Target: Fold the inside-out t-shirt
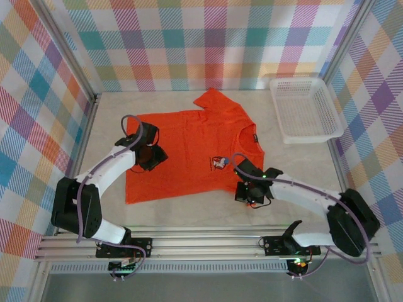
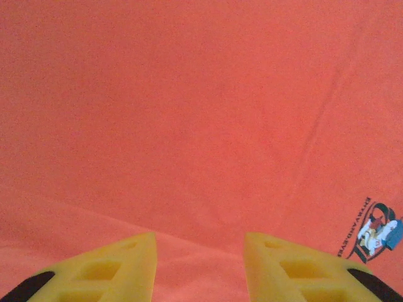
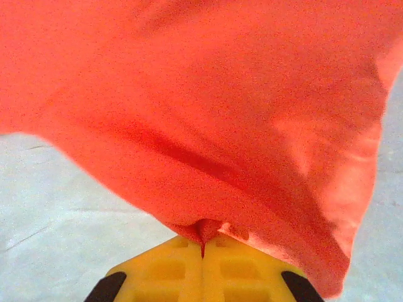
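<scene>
A bright orange-red thin-fabric t-shirt [image 1: 189, 145] lies spread almost flat in the middle of the pale stone-look table [image 1: 189, 214]. Its neck opening points right and its hem points left. One short sleeve [image 1: 214, 99] sticks out toward the far side. A small colourful chest print [image 1: 218, 163] sits right of the garment's centre, and a tiny dark label [image 1: 255, 135] shows at the collar.

The left gripper [image 1: 150, 156] is over the left part of the shirt, well inside its edges. From its wrist camera the yellow fingers [image 2: 126, 267] stand partly apart, with smooth orange cloth running beneath and between them. I can see nothing pinched there. The print [image 2: 374, 229] shows off to the right in that view.

The right gripper [image 1: 245, 189] is at the near right edge of the shirt, just near of the print. Its yellow fingers [image 3: 170, 270] are pressed tight together on a small tuck of the fabric [image 3: 208, 126]. The cloth is lifted off the table there and drapes away from the pinch.

A white plastic lattice basket [image 1: 279, 113] sits at the far right corner, apart from the shirt.
</scene>
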Robot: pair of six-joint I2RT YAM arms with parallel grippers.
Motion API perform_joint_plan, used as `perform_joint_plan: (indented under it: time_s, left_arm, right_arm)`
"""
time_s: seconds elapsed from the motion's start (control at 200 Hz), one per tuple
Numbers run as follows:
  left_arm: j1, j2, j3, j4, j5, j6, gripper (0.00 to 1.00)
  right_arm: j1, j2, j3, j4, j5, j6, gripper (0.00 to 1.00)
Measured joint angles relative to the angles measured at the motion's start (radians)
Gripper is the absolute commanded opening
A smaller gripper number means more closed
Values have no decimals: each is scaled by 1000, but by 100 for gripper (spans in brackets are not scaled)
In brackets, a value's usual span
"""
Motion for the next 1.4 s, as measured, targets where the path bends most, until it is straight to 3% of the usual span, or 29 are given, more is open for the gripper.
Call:
perform_joint_plan:
  time_s: [0.17,0.385,0.57,0.765,0.9,1.005,1.135,1.27,1.4]
  left_arm:
    - [20,78,15,-2,-48,29,35]
    - [139,245,19,5,-97,61,32]
    - [160,271,32,5,-107,86,31]
    - [160,285,49,-3,-132,111,30]
    - [160,286,52,-8,-143,124,30]
    - [160,286,59,-29,-143,132,30]
    - [160,267,80,-61,-142,146,32]
    - [151,182,94,-82,-119,156,36]
    - [138,98,88,-66,-62,154,39]
  right_arm:
    - [0,-134,22,-56,-80,-4,0]
    - [-1,-210,-5,-127,-157,-8,0]
    - [-23,-264,-6,-170,-184,-20,0]
    - [-28,-181,-58,-77,-270,-18,19]
    - [-19,-73,-101,-19,-309,-19,44]
    - [-15,-9,-68,-37,-302,-40,52]
    - [-27,-12,26,-76,-247,-69,57]
    - [-105,-3,84,-47,-222,-84,57]
    - [-191,159,142,36,-224,-94,58]
